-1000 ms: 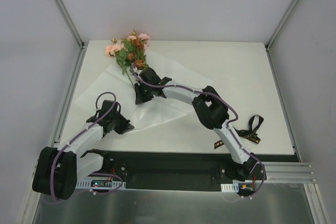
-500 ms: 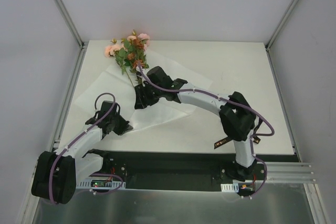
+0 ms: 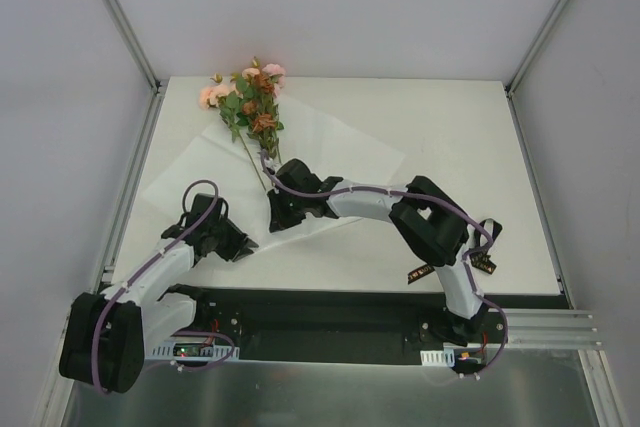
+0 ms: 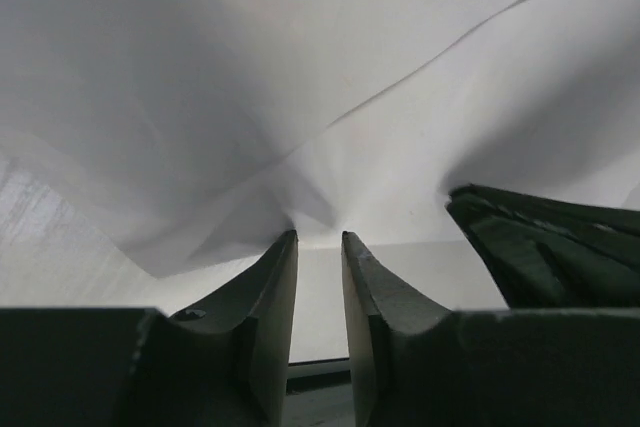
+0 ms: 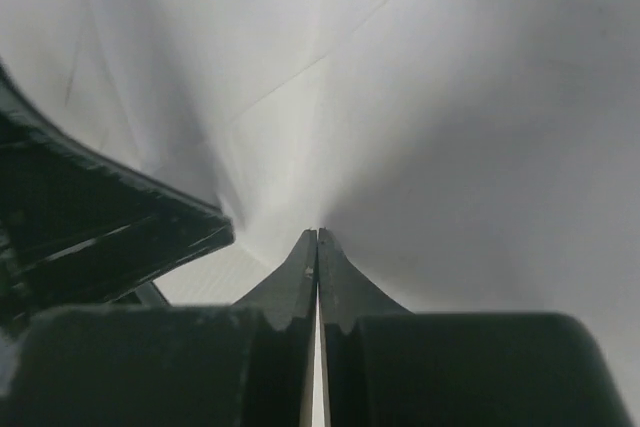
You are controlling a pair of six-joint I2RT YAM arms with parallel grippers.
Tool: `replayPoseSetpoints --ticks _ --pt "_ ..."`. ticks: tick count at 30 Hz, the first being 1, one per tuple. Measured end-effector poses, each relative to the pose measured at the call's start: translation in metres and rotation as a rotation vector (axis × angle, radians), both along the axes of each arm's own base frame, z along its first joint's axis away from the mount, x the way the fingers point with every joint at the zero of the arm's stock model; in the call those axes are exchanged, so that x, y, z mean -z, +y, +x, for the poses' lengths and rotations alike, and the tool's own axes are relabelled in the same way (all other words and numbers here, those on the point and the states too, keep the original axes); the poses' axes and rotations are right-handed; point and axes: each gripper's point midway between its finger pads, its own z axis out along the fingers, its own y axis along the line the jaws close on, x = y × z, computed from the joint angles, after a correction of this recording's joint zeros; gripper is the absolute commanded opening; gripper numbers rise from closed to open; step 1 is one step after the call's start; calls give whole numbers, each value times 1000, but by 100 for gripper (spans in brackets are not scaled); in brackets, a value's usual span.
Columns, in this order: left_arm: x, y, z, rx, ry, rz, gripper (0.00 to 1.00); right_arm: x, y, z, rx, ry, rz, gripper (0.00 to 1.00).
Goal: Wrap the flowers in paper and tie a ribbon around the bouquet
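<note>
Two arms low at the paper — left gripper slightly agape; right gripper tight on it.

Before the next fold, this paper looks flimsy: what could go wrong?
The right gripper is shut on the paper; a hard pull could tear it or drag the flowers, whose stems lie loose on it.
The left gripper is slightly open at the paper's edge, so that side may slip free.
The ribbon lies by the right arm and could be swept along.
</note>
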Motion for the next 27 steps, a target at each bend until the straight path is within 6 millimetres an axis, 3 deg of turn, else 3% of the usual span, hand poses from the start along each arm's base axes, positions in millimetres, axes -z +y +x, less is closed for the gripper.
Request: replayPoseSetpoints --ticks 3,4,6,11,18,27 --pt "-5 0 -3 -30 11 -24 49 19 -4 0 42 24 -33 1" --pt "-7 1 -5 -51 16 -32 59 22 -4 0 55 36 -32 1" --pt "-12 4 -7 -97 21 -44 61 21 -3 2 72 38 -28 1" --pt "-17 15 -18 -238 62 -45 59 21 -1 2 86 49 -18 1" --pt "-3 35 -35 -389 171 35 51 19 1 1 81 54 -4 1" --pt "2 46 -33 -498 191 69 42 20 4 -1 69 66 10 1"
